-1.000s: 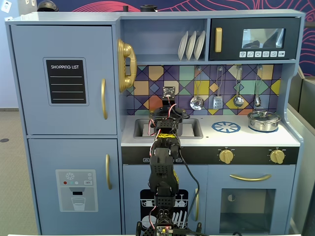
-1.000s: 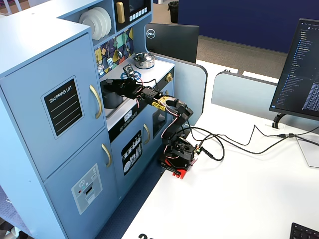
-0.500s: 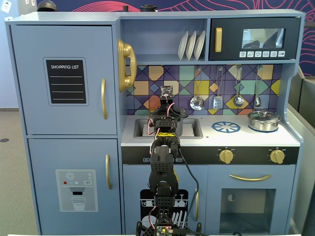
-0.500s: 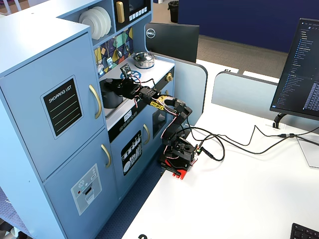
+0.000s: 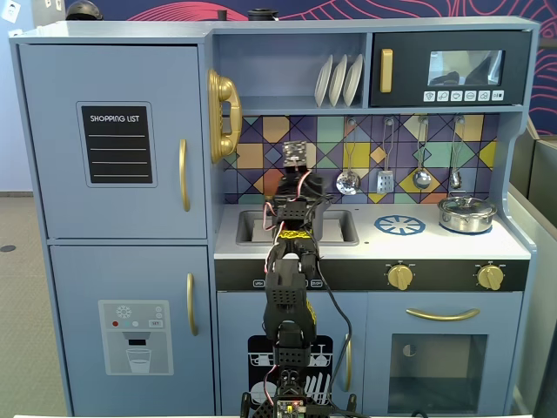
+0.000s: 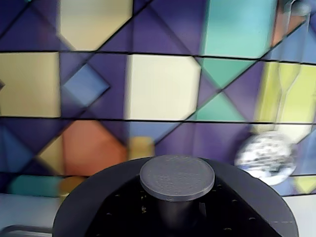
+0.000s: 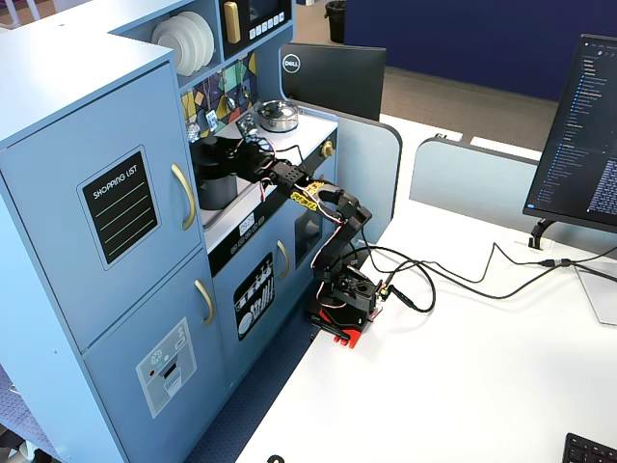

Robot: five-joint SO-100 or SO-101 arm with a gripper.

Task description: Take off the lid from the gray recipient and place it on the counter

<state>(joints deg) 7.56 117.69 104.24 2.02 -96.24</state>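
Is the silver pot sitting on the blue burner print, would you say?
No, the silver pot stands to the right of the burner print, apart from it.

Straight ahead at twelve o'clock, the tiled backsplash (image 6: pixel 163 84) fills my wrist view and blocks any forward reach. Below me at six o'clock sits the dark lid (image 6: pixel 98 207) with its round knob (image 6: pixel 177 177) close under the camera. At two o'clock a hanging strainer (image 6: pixel 265 157) juts out from the wall. In a fixed view, the shelf (image 5: pixel 287 109) closes off the room overhead. To my three o'clock the white counter (image 5: pixel 418 244) holds the blue burner print, then the silver pot (image 5: pixel 466 213) at its far end.
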